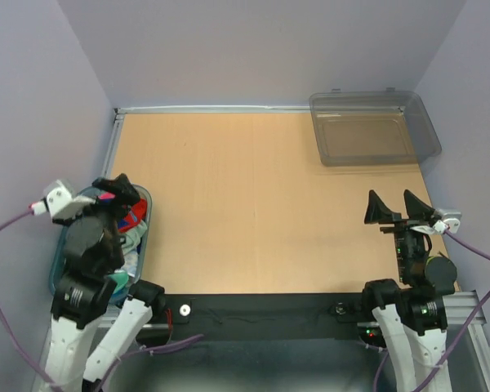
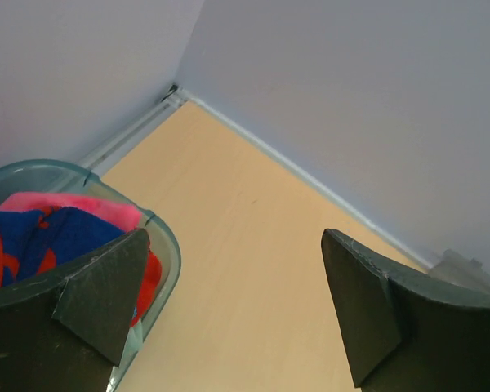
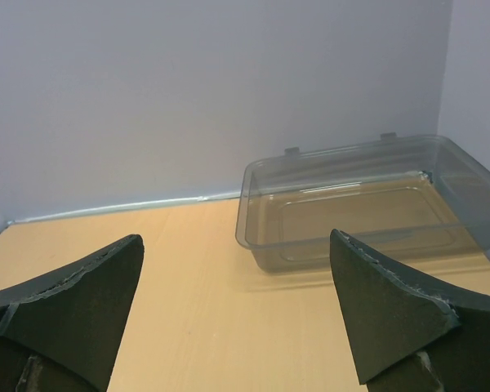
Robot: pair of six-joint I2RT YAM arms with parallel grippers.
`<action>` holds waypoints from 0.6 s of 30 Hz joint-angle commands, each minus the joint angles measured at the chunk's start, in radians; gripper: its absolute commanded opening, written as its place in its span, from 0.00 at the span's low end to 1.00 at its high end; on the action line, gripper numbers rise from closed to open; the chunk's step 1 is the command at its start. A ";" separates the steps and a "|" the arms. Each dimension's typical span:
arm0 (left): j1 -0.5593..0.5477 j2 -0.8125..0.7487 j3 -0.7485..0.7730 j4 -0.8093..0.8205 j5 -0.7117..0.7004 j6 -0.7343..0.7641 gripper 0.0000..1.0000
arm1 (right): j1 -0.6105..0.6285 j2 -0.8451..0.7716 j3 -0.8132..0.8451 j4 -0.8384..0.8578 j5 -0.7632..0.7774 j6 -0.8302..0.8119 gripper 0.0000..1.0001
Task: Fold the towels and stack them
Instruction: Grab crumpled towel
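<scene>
1. Your left gripper (image 1: 114, 189) sits at about 8 o'clock on the table (image 1: 245, 204), over the far end of the blue-rimmed tub (image 1: 149, 214). In the left wrist view its jaws are spread wide, with nothing between them but bare tabletop, so the left gripper (image 2: 234, 237) holds nothing.
2. One of its fingers (image 2: 106, 286) overlaps the tub's rim (image 2: 173, 245) in that view. You cannot tell from it whether the finger touches the rim.
3. The towels (image 1: 131, 224) are all bunched inside the tub, none laid out on the table. From above you can pick out a red-and-blue striped one on top, a pale one under it and a bit of teal at the near end.
4. The left wrist camera shows the same towels (image 2: 57, 229) as a red-and-blue cloth with a pink one just behind it, toward 12 o'clock.
5. Your right gripper (image 1: 390, 200) hangs at about 4 o'clock, well apart from the tub and the towels. Its jaws are also wide apart and empty, as the right wrist view of the gripper (image 3: 235, 237) confirms.
6. The clear grey bin (image 1: 363, 139) stands in the far corner at about 1 o'clock. From the right wrist the bin (image 3: 265, 220) lies ahead, toward 1 o'clock, with no cloth visible inside.
</scene>
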 commanded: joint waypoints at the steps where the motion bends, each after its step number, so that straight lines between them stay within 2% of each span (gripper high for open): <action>1: 0.005 0.271 0.128 -0.269 -0.054 -0.078 0.98 | 0.048 0.001 0.015 0.035 0.038 0.002 1.00; 5: 0.016 0.518 0.222 -0.383 -0.073 -0.088 0.97 | 0.120 -0.004 0.012 0.032 0.073 0.006 1.00; 8: 0.056 0.649 0.231 -0.407 -0.022 -0.073 0.96 | 0.170 -0.004 0.010 0.029 0.090 0.009 1.00; 12: 0.171 0.749 0.210 -0.375 0.019 -0.047 0.93 | 0.238 -0.004 0.012 0.025 0.107 0.012 1.00; 18: 0.217 0.824 0.185 -0.355 -0.022 -0.049 0.88 | 0.298 -0.002 0.015 0.015 0.137 0.019 1.00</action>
